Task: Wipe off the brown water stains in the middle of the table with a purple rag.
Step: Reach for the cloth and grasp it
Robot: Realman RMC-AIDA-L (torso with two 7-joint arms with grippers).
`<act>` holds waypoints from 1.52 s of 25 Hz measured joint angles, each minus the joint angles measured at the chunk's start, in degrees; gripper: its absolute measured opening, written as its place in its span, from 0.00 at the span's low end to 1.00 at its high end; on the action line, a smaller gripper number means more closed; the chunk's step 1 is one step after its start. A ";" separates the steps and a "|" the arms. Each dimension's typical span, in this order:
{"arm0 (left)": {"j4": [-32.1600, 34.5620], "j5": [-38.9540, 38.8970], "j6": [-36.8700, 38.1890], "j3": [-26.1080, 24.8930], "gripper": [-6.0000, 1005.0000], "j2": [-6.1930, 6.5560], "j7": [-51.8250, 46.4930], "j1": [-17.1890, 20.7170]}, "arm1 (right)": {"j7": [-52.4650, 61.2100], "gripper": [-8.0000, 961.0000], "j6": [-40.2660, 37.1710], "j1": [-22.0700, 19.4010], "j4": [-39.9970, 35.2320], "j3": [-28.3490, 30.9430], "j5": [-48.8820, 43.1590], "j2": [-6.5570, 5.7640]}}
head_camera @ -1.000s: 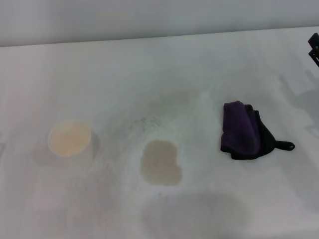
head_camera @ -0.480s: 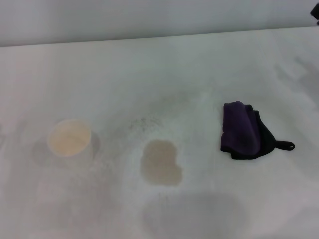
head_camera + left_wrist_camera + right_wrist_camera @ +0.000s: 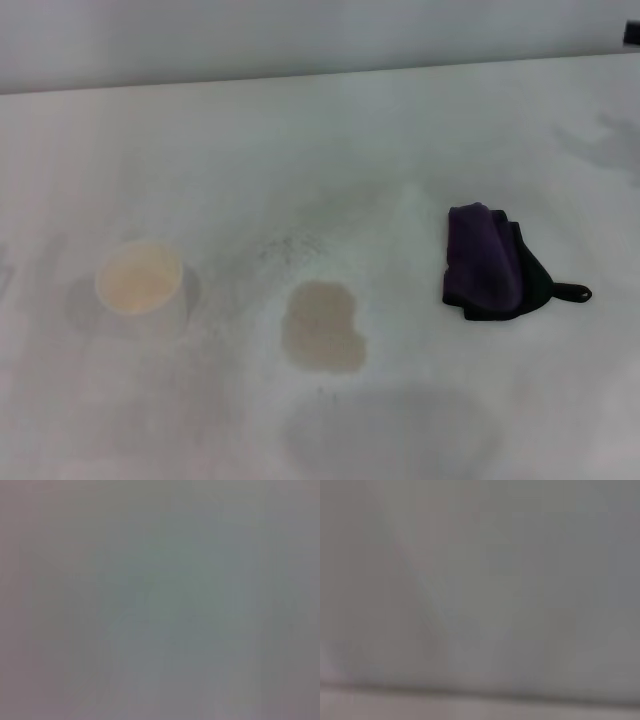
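purple rag (image 3: 490,262) bunched on table (image 3: 330,140), right of brown water stains (image 3: 322,327), both grippers' fingers unseen, cannot tell

cup (image 3: 140,280) left of stains (image 3: 322,327), apart

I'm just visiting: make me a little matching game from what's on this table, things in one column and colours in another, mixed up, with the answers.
Things:
1. purple rag
2. brown water stains
3. paper cup
4. table

Descriptions:
A. plain white, wide and flat
B. dark purple with a black edge
C. white, holding pale tan liquid
D. tan-brown blotch

Pairs: 1-B, 2-D, 3-C, 4-A
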 joint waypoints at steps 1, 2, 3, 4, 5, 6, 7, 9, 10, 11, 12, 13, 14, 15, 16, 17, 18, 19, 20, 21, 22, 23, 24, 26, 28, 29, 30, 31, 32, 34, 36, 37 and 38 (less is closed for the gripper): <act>0.03 -0.04 0.33 -0.03 0.88 0.02 -0.03 0.01 | 4.07 0.88 1.39 0.93 -3.65 -0.04 -6.07 0.19; 0.18 -0.05 0.80 -0.02 0.88 0.02 -0.04 0.00 | 7.85 0.88 3.30 2.06 -7.53 -0.22 -12.80 0.71; 0.46 -0.07 1.08 -0.02 0.88 0.02 -0.03 0.02 | 9.74 0.88 4.75 2.93 -9.74 -0.43 -17.19 1.30; 0.70 -0.09 1.22 -0.04 0.88 0.02 -0.04 0.09 | 11.70 0.88 6.79 4.39 -12.91 -0.80 -23.44 2.35; 0.90 -0.09 1.30 -0.02 0.88 0.01 -0.03 0.11 | 12.76 0.88 8.72 5.76 -14.84 -1.26 -28.09 3.38; 1.08 -0.10 1.26 -0.03 0.88 0.01 -0.04 0.13 | 13.39 0.88 10.45 7.12 -15.93 -1.75 -31.62 4.32; 1.10 -0.11 1.19 -0.03 0.88 0.01 -0.03 0.13 | 14.06 0.88 12.01 8.48 -16.85 -2.38 -34.96 5.06; 1.12 -0.12 0.98 -0.03 0.88 0.00 -0.04 0.07 | 15.88 0.88 15.28 10.64 -16.94 -5.04 -38.68 5.61; 1.14 -0.12 0.95 -0.02 0.88 -0.03 -0.03 0.04 | 16.98 0.88 16.32 11.16 -16.69 -6.79 -39.23 5.59; 1.22 -0.13 0.94 -0.02 0.88 -0.06 -0.03 0.03 | 18.19 0.87 17.08 11.52 -16.41 -8.93 -39.23 5.58; 1.24 -0.13 0.99 -0.02 0.88 -0.08 -0.01 0.03 | 19.56 0.87 17.39 11.77 -16.16 -11.32 -39.33 5.51; 1.26 -0.14 1.07 -0.02 0.88 -0.09 0.00 0.02 | 20.92 0.87 17.58 12.02 -15.93 -13.73 -39.37 5.51; 1.28 -0.14 1.15 0.00 0.88 -0.09 0.02 0.02 | 22.02 0.87 17.58 12.23 -15.59 -16.00 -39.38 5.54; 1.30 -0.15 1.20 0.03 0.88 -0.08 0.07 0.01 | 22.92 0.87 17.51 12.48 -15.18 -18.07 -39.33 5.59; 1.32 -0.16 1.23 0.10 0.88 -0.06 0.16 0.01 | 23.63 0.87 17.40 12.82 -14.57 -20.02 -39.14 5.68; 1.33 -0.16 1.23 0.11 0.88 -0.05 0.23 0.01 | 24.32 0.87 17.03 13.30 -13.29 -22.25 -39.04 5.79; 1.33 -0.16 1.24 0.12 0.88 -0.04 0.32 -0.01 | 24.70 0.87 16.71 13.64 -12.34 -23.55 -38.99 5.83; 1.34 -0.16 1.25 0.13 0.88 -0.04 0.37 -0.03 | 25.24 0.87 16.17 14.18 -10.65 -25.41 -38.93 5.86; 1.40 -0.14 1.26 0.12 0.88 -0.03 0.39 -0.06 | 25.60 0.87 15.63 14.75 -8.94 -26.79 -38.81 5.87; 1.44 -0.11 1.26 0.13 0.88 -0.03 0.40 -0.08 | 25.81 0.87 15.22 15.40 -7.00 -28.04 -38.58 5.88; 1.55 -0.03 1.26 0.16 0.88 -0.02 0.40 -0.16 | 25.83 0.87 14.90 15.92 -5.25 -28.84 -38.23 5.89; 1.71 0.05 1.26 0.21 0.87 -0.02 0.41 -0.23 | 25.81 0.87 14.41 16.39 -3.32 -29.66 -37.77 5.89; 1.92 0.14 1.26 0.26 0.87 -0.01 0.41 -0.29 | 25.80 0.87 13.85 16.67 -1.80 -30.21 -37.30 5.89; 2.19 0.23 1.27 0.29 0.87 -0.01 0.41 -0.33 | 25.69 0.87 12.59 17.10 0.84 -30.92 -36.70 5.91; 2.26 0.21 1.26 0.33 0.88 -0.01 0.41 -0.26 | 25.52 0.87 11.73 17.61 2.81 -31.17 -36.14 5.91; 2.28 0.19 1.27 0.33 0.88 -0.01 0.41 -0.22 | 25.42 0.85 11.39 17.92 3.65 -31.26 -35.66 5.91; 2.33 0.17 1.27 0.33 0.88 -0.01 0.41 -0.17 | 25.34 0.83 11.29 18.13 4.26 -31.51 -35.14 5.92; 2.39 0.16 1.26 0.33 0.88 0.00 0.41 -0.12 | 25.30 0.81 11.15 18.34 4.74 -31.91 -34.82 5.92; 2.45 0.21 1.23 0.34 0.88 0.00 0.41 -0.06 | 25.28 0.78 10.99 18.52 5.18 -32.33 -34.62 5.93; 2.52 0.26 1.10 0.33 0.88 0.00 0.44 0.02 | 25.34 0.76 10.47 19.20 6.54 -33.26 -34.62 5.94; 2.54 0.29 1.08 0.34 0.88 0.00 0.48 0.14 | 25.49 0.76 9.82 20.11 8.18 -33.56 -34.73 5.95; 2.54 0.30 1.10 0.33 0.88 0.00 0.49 0.19 | 25.53 0.76 9.45 20.55 9.02 -33.57 -34.82 5.95; 2.54 0.31 1.10 0.33 0.88 0.00 0.50 0.21 | 25.55 0.76 9.18 20.85 9.75 -33.58 -34.85 5.95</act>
